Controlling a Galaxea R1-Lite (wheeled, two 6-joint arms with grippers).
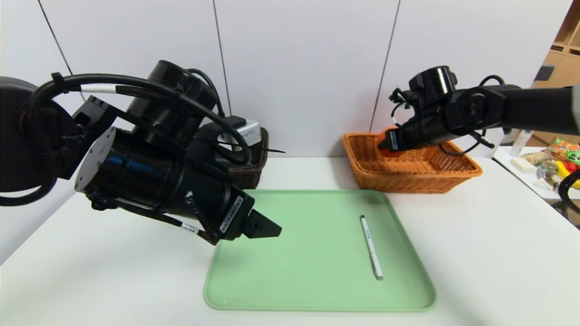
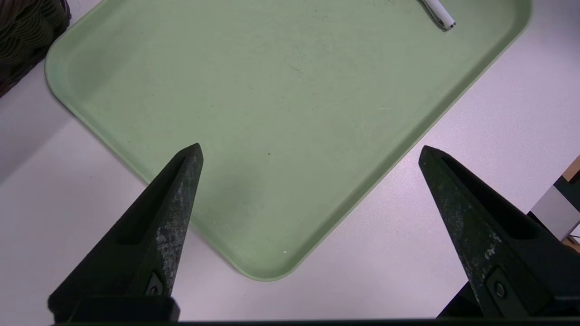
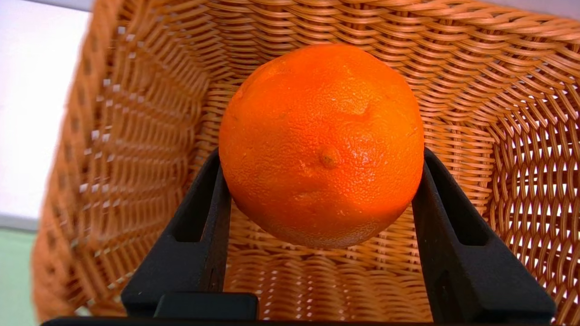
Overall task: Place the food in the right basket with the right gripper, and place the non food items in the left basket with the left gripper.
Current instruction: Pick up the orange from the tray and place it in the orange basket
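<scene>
Orange (image 3: pixel 326 108) over the tan wicker basket (image 1: pixel 408 184), upper right of the head view – pen (image 1: pixel 370 246) still to sort.
Right gripper (image 3: pixel 322 151) is clamped on the orange from both sides, above the basket floor; round skin could slip or roll if one finger lets go first, and a high release could bounce it. Left gripper (image 2: pixel 310 146) stands wide apart, nothing between its fingers, left of centre over the green tray (image 1: pixel 294 271). Pen lies flat at the tray's right – thin barrel, so an off-centre pinch could roll it or scrape the tray. Count: 1 orange, 1 pen, 1 tray, 2 baskets; dark wicker basket (image 1: pixel 247 179) mostly hidden, contents uncounted.
</scene>
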